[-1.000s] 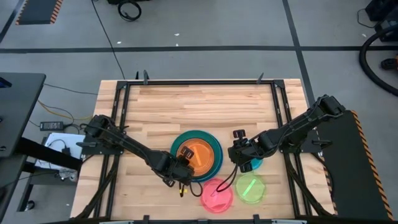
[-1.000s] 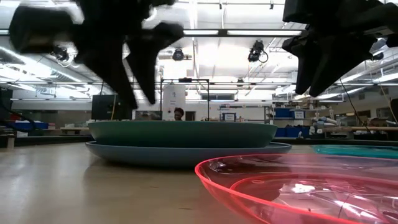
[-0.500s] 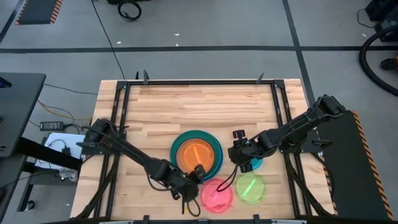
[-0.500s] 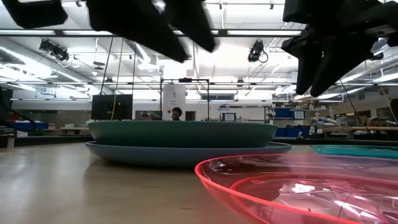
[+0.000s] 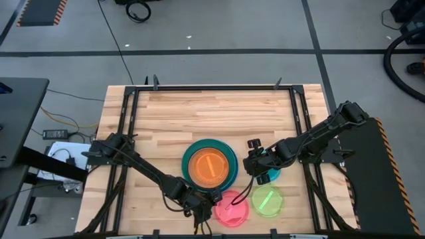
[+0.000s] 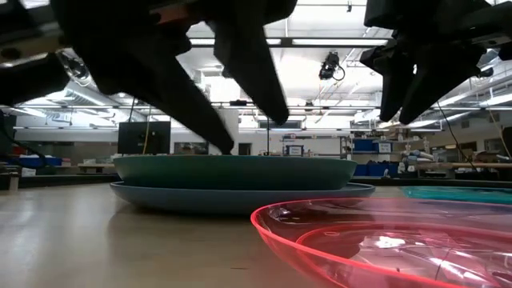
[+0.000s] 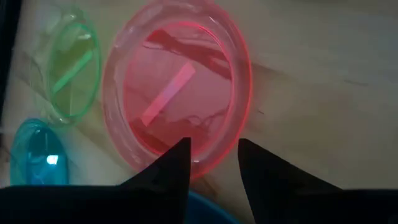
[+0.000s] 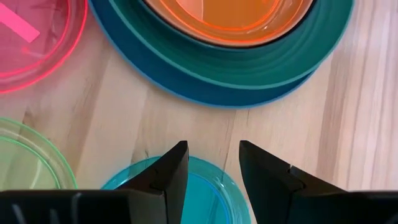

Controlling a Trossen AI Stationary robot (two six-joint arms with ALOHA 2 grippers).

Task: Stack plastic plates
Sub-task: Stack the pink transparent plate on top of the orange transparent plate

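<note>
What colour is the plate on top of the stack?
Translucent orange plate, clearest in the high view.

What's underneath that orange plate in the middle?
The orange plate sits on a teal-green plate, with a blue plate's rim showing below that. Any plates sandwiched between are covered, so I cannot tell.

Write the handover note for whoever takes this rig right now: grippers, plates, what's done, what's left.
Left gripper: open, empty, above the pink plate at its stack-side rim.
Right gripper: open, empty, over the cyan plate.
Done: a stack at table centre, with the orange plate on top and the teal-green and blue large plates under it.
Left: pink, cyan and lime plate lie singly on the table, to the stack's right and front.
</note>
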